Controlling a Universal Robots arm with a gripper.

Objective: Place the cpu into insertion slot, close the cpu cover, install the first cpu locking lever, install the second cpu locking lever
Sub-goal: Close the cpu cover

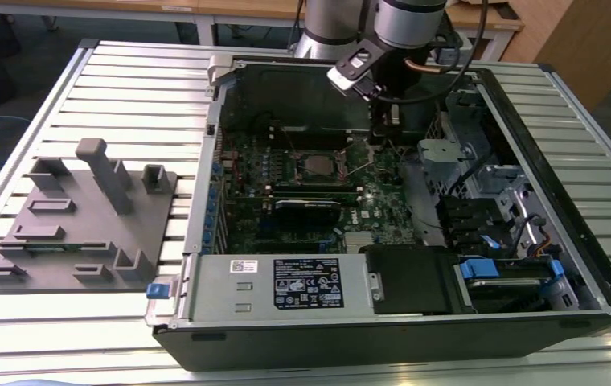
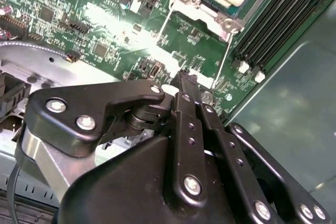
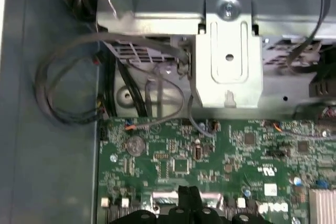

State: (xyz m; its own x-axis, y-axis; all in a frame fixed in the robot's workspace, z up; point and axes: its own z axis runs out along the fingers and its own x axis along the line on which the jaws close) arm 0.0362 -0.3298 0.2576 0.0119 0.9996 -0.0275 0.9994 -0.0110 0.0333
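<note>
Gripper (image 2: pixel 185 80), closed and empty, just beside cpu cover (image 2: pixel 207 11) and memory slots (image 2: pixel 278 24)

In the exterior view the insertion slot (image 1: pixel 314 165) is free overhead; memory slots crowd its 12 o'clock and its 6.

- A slatted metal table (image 1: pixel 112 88) carries everything, its slats running side to side in the exterior view.
- Wooden desks (image 1: pixel 231 10) stand beyond its far edge.
- A wooden panel (image 1: pixel 584 48) rises past its far corner, at the exterior view's right.
- Dark floor (image 1: pixel 48 28) shows past the other far corner.
</note>
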